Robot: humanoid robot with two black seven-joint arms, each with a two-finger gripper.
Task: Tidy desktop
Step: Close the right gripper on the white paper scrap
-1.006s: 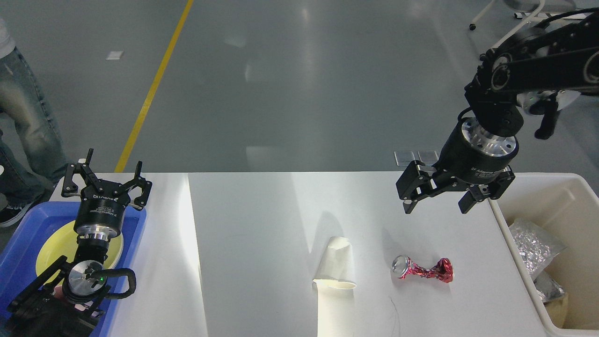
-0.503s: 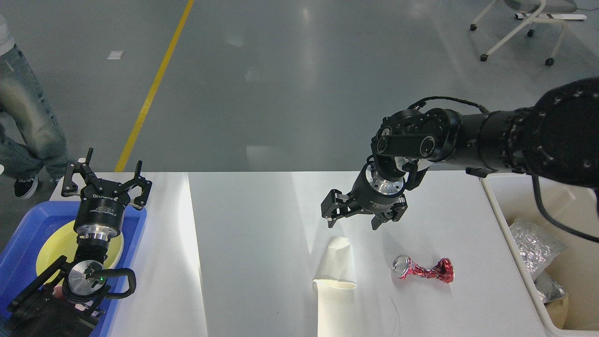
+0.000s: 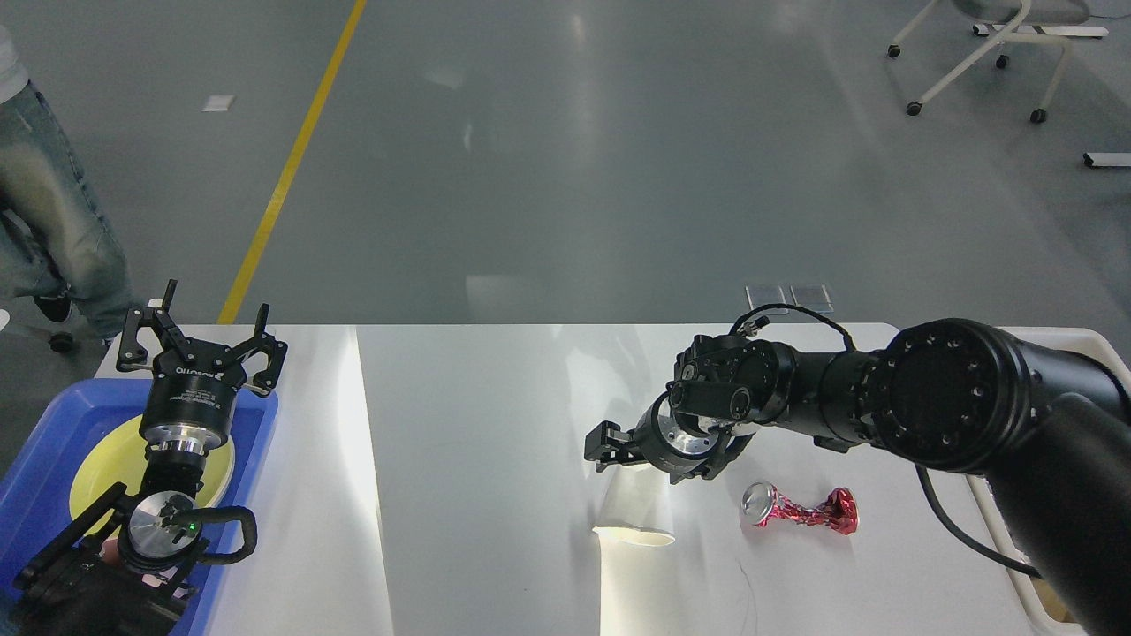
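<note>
Two grippers: the right gripper (image 3: 649, 459), fingers spread, hangs low over the desktop (image 3: 495, 424); the left gripper (image 3: 201, 334) is spread too.

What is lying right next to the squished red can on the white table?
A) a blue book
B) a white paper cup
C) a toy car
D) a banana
B: a white paper cup lies on its side just left of the crushed red can on the white table.

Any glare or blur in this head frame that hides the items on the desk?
Head view: a bright sunlit band crosses the desktop, washing out the white paper cup; the crushed red can reads sharply; the right hand is dark, its fingers indistinct.
</note>
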